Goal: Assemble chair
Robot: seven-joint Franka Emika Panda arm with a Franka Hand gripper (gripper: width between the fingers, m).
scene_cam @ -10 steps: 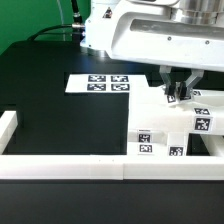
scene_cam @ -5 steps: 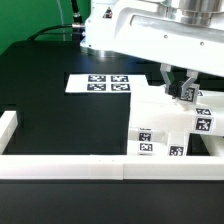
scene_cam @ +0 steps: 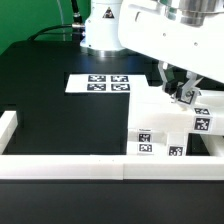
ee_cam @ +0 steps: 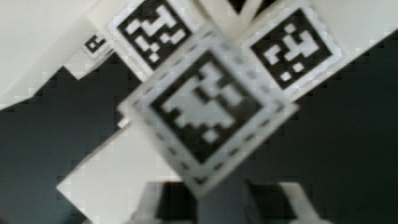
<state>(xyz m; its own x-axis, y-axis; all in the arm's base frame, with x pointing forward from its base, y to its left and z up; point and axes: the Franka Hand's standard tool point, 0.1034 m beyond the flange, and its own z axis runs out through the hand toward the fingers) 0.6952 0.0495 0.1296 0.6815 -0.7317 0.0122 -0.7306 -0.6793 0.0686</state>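
Observation:
The chair is in white blocky pieces with black-and-white tags, grouped at the exterior view's right [scene_cam: 165,125]. My gripper [scene_cam: 182,95] hangs just above the back of that group. In the wrist view a tagged white piece [ee_cam: 210,105] fills the middle, blurred. Its pointed lower edge lies between my two fingers [ee_cam: 171,203], with a black finger pad on each side. The gripper [ee_cam: 224,203] is shut at that edge. Other tagged faces [ee_cam: 294,45] show behind it.
The marker board [scene_cam: 100,83] lies flat on the black table behind the middle. Low white border rails run along the front [scene_cam: 70,166] and the exterior view's left [scene_cam: 8,125]. The arm's white base [scene_cam: 100,30] stands at the back.
The arm's upper body has shifted toward the exterior view's right. The gripper stayed in place over the chair pieces. The small tagged piece at the gripper has turned; the other pieces have not visibly moved.

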